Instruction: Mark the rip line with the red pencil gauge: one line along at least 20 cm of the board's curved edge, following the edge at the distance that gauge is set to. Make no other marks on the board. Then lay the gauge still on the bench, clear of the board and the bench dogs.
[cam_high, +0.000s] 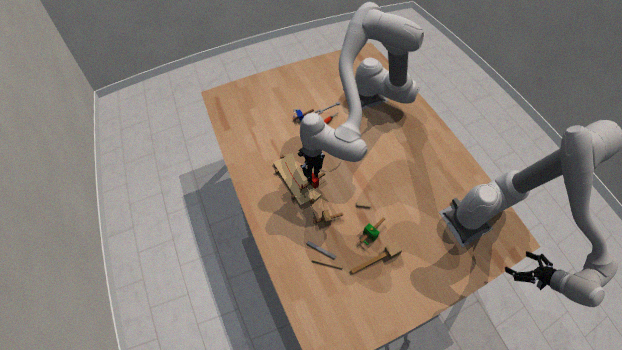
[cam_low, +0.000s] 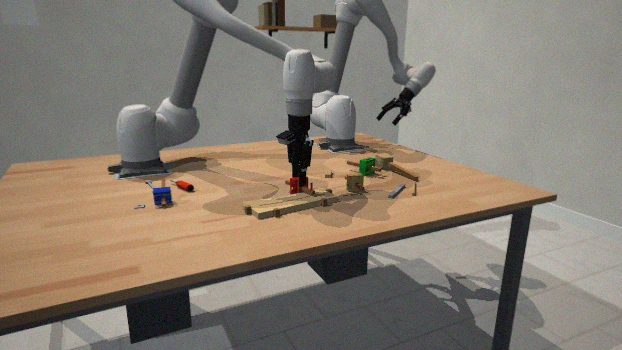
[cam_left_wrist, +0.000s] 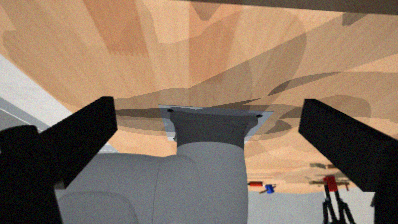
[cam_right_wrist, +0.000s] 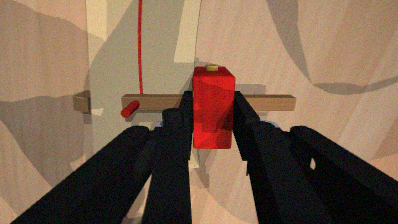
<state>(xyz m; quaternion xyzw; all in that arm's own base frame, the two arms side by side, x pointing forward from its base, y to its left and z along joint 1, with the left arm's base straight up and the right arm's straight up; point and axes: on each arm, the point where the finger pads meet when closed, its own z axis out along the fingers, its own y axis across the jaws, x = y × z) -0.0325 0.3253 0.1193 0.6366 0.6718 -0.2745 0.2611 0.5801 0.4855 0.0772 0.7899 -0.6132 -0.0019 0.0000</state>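
The pale board (cam_high: 284, 163) (cam_low: 260, 212) (cam_right_wrist: 111, 65) lies on the bench (cam_high: 260, 115) between small brown bench dogs (cam_right_wrist: 81, 101) (cam_low: 277, 212). A red line (cam_right_wrist: 140, 50) (cam_low: 285, 202) runs along it and meets the gauge's stem in the right wrist view. My right gripper (cam_right_wrist: 211, 105) (cam_low: 299, 182) is shut on the red pencil gauge (cam_right_wrist: 213, 120) (cam_high: 315, 181) (cam_low: 294, 186). Its block is beside the board's edge, its stem crosses over the board, and its red pencil is over about the middle of the board's width. Pencil contact is not clear. My left gripper (cam_left_wrist: 208, 114) (cam_high: 518, 262) (cam_low: 388, 120) is open and empty, beyond the bench's end.
A wooden gauge (cam_high: 326, 217) (cam_low: 355, 183) stands close to the board's end. The green gauge (cam_high: 371, 231) (cam_low: 367, 166), mallet (cam_high: 370, 262) and grey bar (cam_high: 321, 250) lie farther along. The blue gauge (cam_high: 299, 114) (cam_low: 162, 196) and red screwdriver (cam_low: 185, 186) lie on the other side.
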